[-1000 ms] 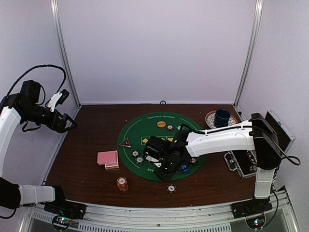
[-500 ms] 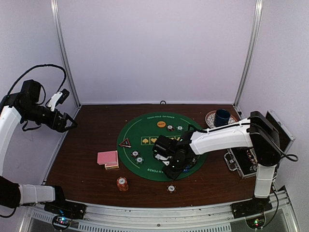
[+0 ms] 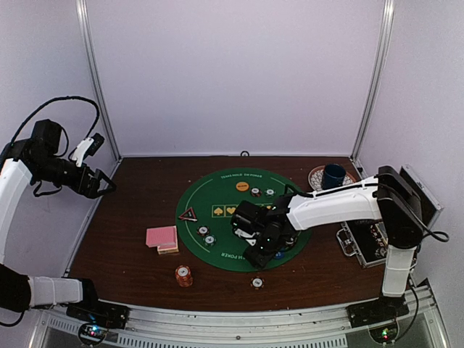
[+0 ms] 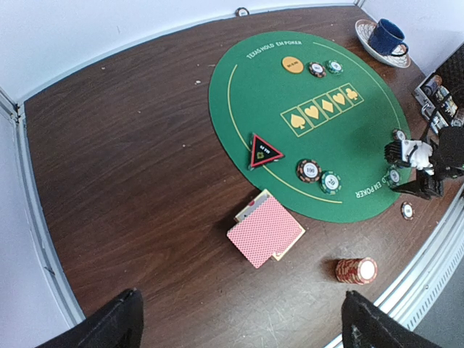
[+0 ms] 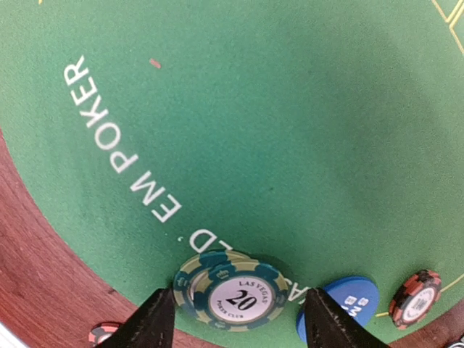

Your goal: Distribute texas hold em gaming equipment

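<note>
Two green poker chips (image 5: 230, 293), stacked slightly askew, lie flat on the green mat (image 5: 254, 109) by its printed edge. My right gripper (image 5: 239, 292) stands open astride them, with a gap on the right side. From above, that gripper (image 3: 262, 250) is low over the mat's near part. A blue button (image 5: 341, 304) and a red chip (image 5: 415, 297) lie just to the right. The pink-backed cards (image 4: 265, 230), an orange-red chip stack (image 4: 355, 270), the triangle marker (image 4: 264, 150) and the orange button (image 4: 292, 64) are spread about. My left gripper (image 3: 101, 185) hangs open and empty, high at the far left.
Two chips (image 4: 309, 171) sit on the mat near the triangle, two more (image 3: 255, 192) beside the orange button, and one lies on the wood (image 3: 257, 283) in front. The blue mug (image 3: 333, 175) on its plate stands back right. An open black case (image 3: 370, 239) lies at the right edge.
The right gripper shifted a little to the right over the mat, then its jaws widened, leaving the green chips lying between them. The left arm has not moved.
</note>
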